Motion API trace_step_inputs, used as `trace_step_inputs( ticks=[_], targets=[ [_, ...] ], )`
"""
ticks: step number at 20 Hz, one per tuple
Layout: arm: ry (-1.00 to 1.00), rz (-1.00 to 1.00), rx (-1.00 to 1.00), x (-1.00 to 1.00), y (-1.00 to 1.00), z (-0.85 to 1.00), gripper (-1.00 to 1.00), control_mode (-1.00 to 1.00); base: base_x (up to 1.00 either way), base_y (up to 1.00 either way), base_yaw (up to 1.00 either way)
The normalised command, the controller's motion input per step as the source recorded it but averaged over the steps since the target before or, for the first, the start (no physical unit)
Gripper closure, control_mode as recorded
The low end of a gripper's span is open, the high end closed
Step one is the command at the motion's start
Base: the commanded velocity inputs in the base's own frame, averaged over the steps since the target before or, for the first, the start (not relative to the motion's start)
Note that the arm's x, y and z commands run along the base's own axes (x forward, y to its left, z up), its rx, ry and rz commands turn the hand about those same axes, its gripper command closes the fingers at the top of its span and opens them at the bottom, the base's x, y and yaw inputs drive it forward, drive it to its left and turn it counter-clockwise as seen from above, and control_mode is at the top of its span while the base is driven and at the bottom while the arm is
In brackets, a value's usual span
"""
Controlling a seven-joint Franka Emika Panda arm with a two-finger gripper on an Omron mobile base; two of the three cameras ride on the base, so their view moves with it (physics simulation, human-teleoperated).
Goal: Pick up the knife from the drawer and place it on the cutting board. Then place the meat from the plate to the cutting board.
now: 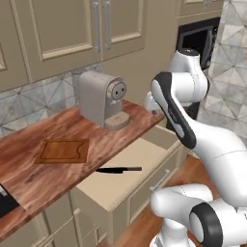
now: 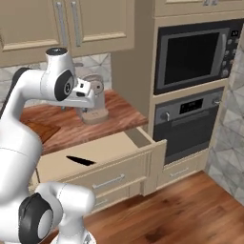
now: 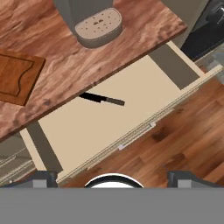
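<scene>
Lying in the pulled-out drawer [image 3: 144,83], knife [image 3: 103,99], cutting board [image 1: 63,151] on the tabletop [image 1: 58,132], jaws released, grasping nothing

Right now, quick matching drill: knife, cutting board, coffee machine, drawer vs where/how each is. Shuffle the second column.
Things:
1. knife
2. cutting board
3. coffee machine
4. drawer

Places/states:
A. standing upright on the counter by the tall cabinet
B. pulled open below the counter edge
C. lying flat inside the drawer, close to the counter edge
D. flat on the wooden counter, bare

Pairs: 1-C, 2-D, 3-A, 4-B
</scene>
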Motion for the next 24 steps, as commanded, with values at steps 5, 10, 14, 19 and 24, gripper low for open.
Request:
trace_step_inputs(
  ticks=[5,10,14,19,24],
  targets=[
    [0.00,0.00,0.00,0.00,0.00,0.00,-1.00,1.00,0.00,0.43,-0.36],
    [0.00,0.00,0.00,0.00,0.00,0.00,-1.00,1.00,-0.22,0.38,-0.31],
    [0.00,0.00,0.00,0.00,0.00,0.00,-1.00,1.00,-0.34,0.44,-0.19],
    [0.00,0.00,0.00,0.00,0.00,0.00,-1.00,1.00,-0.15,0.58,-0.19],
    [0.00,0.00,0.00,0.00,0.00,0.00,-1.00,1.00,-0.04,0.49,-0.18]
  ],
)
